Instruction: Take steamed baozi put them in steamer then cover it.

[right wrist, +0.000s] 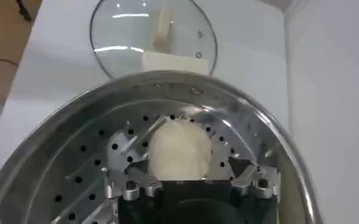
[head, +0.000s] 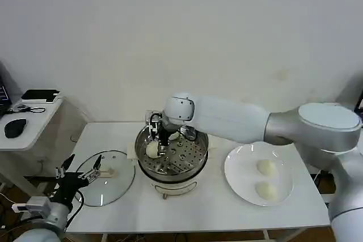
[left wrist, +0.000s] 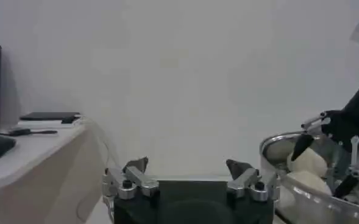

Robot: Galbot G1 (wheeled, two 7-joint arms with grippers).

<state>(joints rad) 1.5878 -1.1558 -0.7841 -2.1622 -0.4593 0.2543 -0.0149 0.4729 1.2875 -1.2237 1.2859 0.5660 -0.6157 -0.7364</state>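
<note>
So I've got the right gripper [head: 154,141] down inside the steamer [head: 195,162], and a bun [right wrist: 179,149] sits right between its jaws on the perforated floor. From the wrist cam the fingers look spread a bit wider than the bun, and they're open, not pinching it. There's a second bun [head: 174,136] just past the jaws, toward the back of the basket, so by my count that's two in.

Two more buns are on the plate [head: 238,182], right by the right arm: one [head: 266,167] farther back, one [head: 266,190] nearer me. So I'd call it roughly half done on loading, if this one counts as placed.

The lid [head: 105,185] is lying flat on the table beside the steamer, handle up, not on yet. My left gripper [head: 79,175] hangs high above the table by its left edge with the jaws wide apart and nothing between them, basically waiting.

What's left as I see it: fetch the two plate buns, then the lid goes on.
</note>
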